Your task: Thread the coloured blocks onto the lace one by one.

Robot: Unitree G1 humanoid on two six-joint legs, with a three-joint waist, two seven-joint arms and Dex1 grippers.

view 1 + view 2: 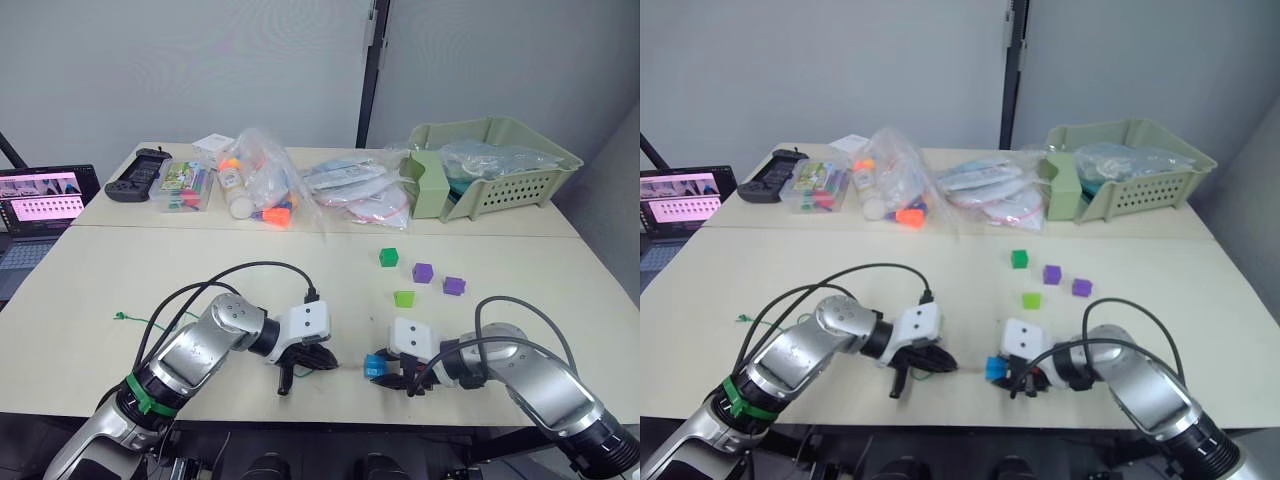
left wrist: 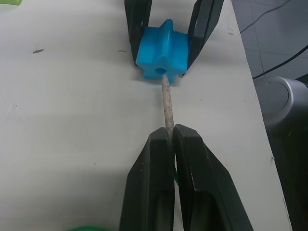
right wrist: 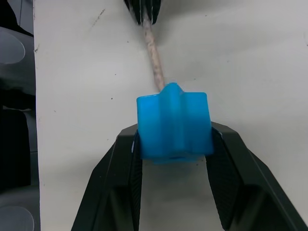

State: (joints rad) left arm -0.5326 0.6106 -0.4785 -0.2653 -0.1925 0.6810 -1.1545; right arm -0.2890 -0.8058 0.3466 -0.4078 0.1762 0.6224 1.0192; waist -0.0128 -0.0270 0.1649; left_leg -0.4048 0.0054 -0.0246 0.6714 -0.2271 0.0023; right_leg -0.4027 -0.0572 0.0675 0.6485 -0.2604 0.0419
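Observation:
Near the table's front edge my right gripper (image 1: 385, 376) is shut on a blue star-shaped block (image 3: 173, 124). My left gripper (image 2: 171, 137) is shut on the lace's stiff pale tip (image 2: 167, 105), whose end sits at the mouth of the blue block's hole (image 2: 160, 71). The green lace (image 1: 150, 322) trails left across the table to a small knot (image 1: 118, 317). A green block (image 1: 389, 257), a lime block (image 1: 404, 298) and two purple blocks (image 1: 422, 272) (image 1: 454, 286) lie loose behind my right arm.
At the back stand a green basket (image 1: 500, 165), plastic bags of parts (image 1: 262, 180) (image 1: 355, 190), a clear box (image 1: 186, 186) and a black controller (image 1: 138, 172). A laptop (image 1: 38, 212) sits off the left edge. Black cables (image 1: 250, 270) loop over both arms.

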